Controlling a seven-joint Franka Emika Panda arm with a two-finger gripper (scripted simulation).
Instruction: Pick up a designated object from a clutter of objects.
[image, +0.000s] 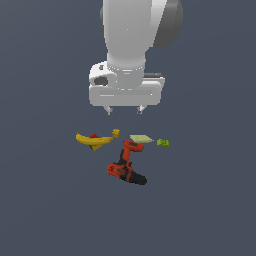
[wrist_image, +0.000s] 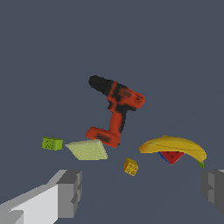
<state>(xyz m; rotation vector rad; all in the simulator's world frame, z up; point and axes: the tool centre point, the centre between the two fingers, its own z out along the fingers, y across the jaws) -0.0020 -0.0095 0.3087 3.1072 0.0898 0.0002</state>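
Observation:
The tiny lime-green cube-like piece (image: 163, 143) lies on the floor at the exterior view's right of the clutter; it also shows in the wrist view (wrist_image: 52, 143). Beside it are the flat pale green slab (image: 141, 138), the small yellow cube (image: 116, 133), the yellow banana (image: 93, 140) over a red piece (image: 93, 135), and the red-and-black power drill (image: 126, 165). My gripper (image: 125, 109) hangs open and empty above the clutter, over the yellow cube and slab, well apart from the green piece. Its fingers (wrist_image: 70, 192) frame the wrist view.
Plain dark grey floor (image: 50, 210) surrounds the small clutter on all sides. In the wrist view the drill (wrist_image: 114, 114), slab (wrist_image: 87, 149), yellow cube (wrist_image: 131, 166) and banana (wrist_image: 175, 148) lie between the open fingers.

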